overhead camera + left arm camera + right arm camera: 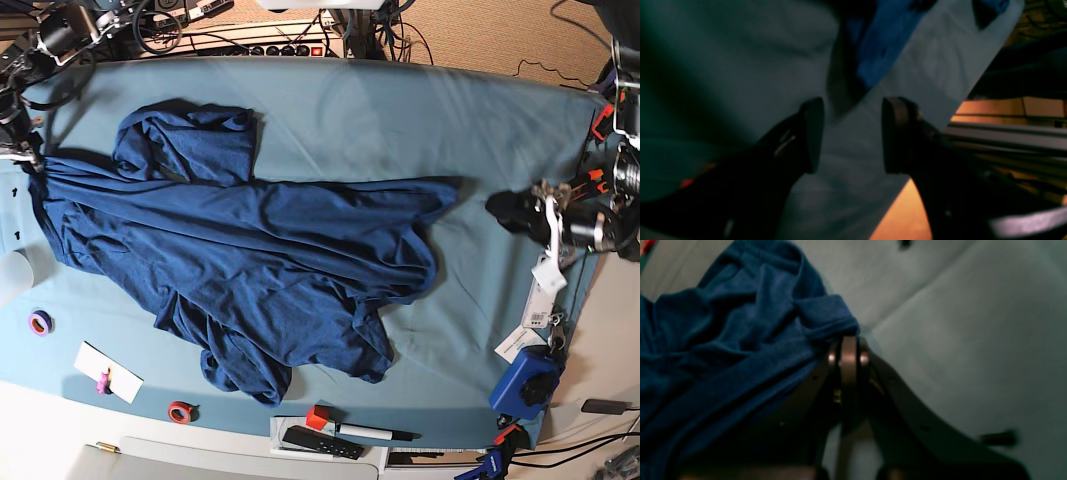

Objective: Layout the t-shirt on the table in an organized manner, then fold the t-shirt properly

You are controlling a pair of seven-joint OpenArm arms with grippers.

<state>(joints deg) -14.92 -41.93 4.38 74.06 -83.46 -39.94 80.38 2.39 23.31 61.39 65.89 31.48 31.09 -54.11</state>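
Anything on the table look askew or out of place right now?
Yes. The t-shirt lies crumpled and skewed across the table, one sleeve folded over near the far edge. The right pincer is shut on its hem; the left pincer hangs open, holding nothing.

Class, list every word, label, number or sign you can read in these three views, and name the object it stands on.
No text can be read in any view.
White tags hanging by the left arm: any print too small to read.
White card near the table's front edge: nothing readable.
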